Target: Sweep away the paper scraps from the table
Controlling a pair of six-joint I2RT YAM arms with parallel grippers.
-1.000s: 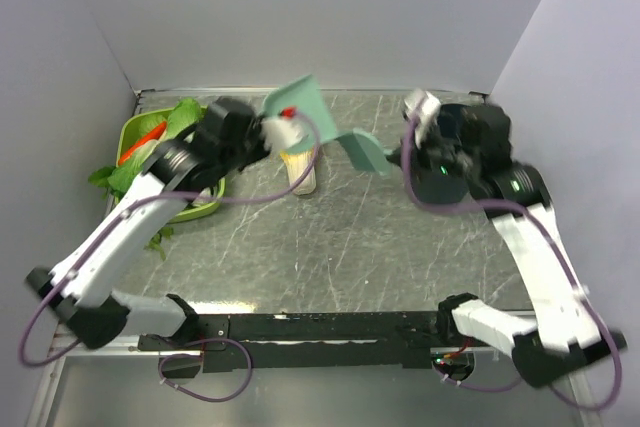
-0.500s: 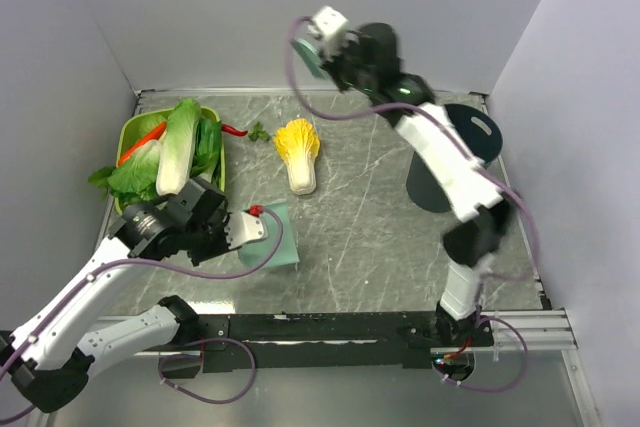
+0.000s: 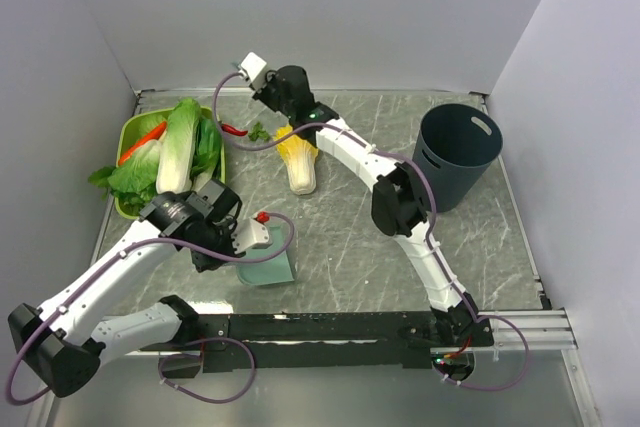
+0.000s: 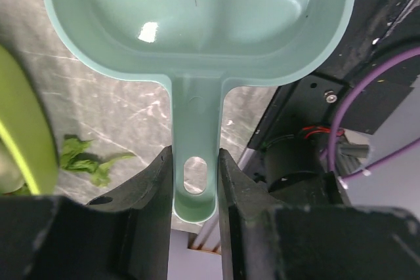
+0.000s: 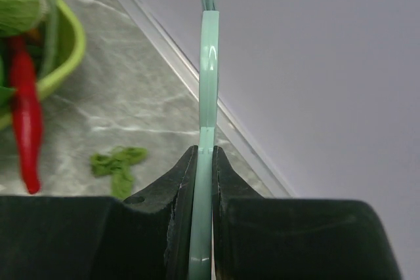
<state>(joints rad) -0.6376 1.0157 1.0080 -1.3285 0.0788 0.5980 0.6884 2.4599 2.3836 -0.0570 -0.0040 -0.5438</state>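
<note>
A small cluster of paper scraps [image 3: 259, 132] lies on the table [image 3: 350, 237] at the back, between a red chilli [image 3: 232, 130] and the yellow-topped cabbage half [image 3: 298, 159]. My right gripper [image 3: 281, 99] hovers just behind them, shut on a thin teal brush [image 5: 209, 63] seen edge-on; the scraps [image 5: 118, 162] lie to its lower left. My left gripper [image 3: 250, 239] is shut on the handle [image 4: 195, 181] of the teal dustpan [image 3: 270, 265], near the table's front left. The pan [image 4: 197, 24] looks empty. More scraps [image 4: 85, 165] lie beside the green basin.
A lime-green basin [image 3: 135, 132] at the left holds whole cabbages [image 3: 180, 152]. A dark round bin [image 3: 458, 155] stands at the right. Leafy bits [image 3: 100, 177] hang over the basin's left side. Walls close in the back and both sides.
My left gripper brought the dustpan from the back of the table to the front left. My right arm swung from the right side, up high, then down to the back left by the scraps.
</note>
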